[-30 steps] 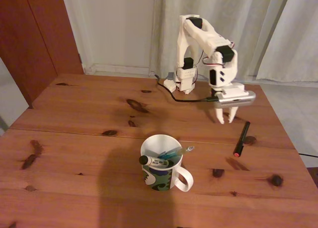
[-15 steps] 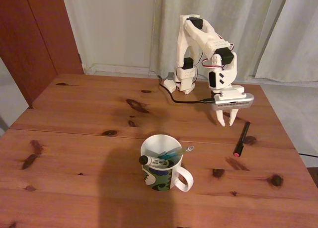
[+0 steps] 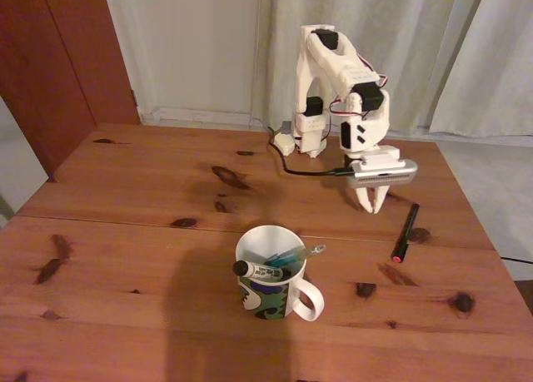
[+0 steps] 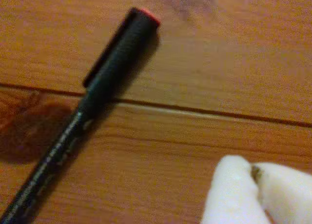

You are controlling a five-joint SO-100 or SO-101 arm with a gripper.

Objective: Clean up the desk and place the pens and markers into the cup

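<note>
The black pen with its pink-red end lies alone on the reddish-brown desk at the right, crossing the plank seam. My gripper hangs shut and empty just left of the pen's far end, tips close to the wood. In the wrist view the pen runs diagonally across the desk, and my gripper sits at the lower right with its white fingertips pressed together, apart from the pen. The camouflage cup stands at front centre, holding the white marker and the teal pen.
The arm's base stands at the back of the desk with a black cable trailing from it. A curtain and a wooden door are behind. The desk's right edge runs close to the pen.
My gripper has shifted left and slightly lower, turned at the wrist, and its fingers have come together. The pen and the cup have not moved.
</note>
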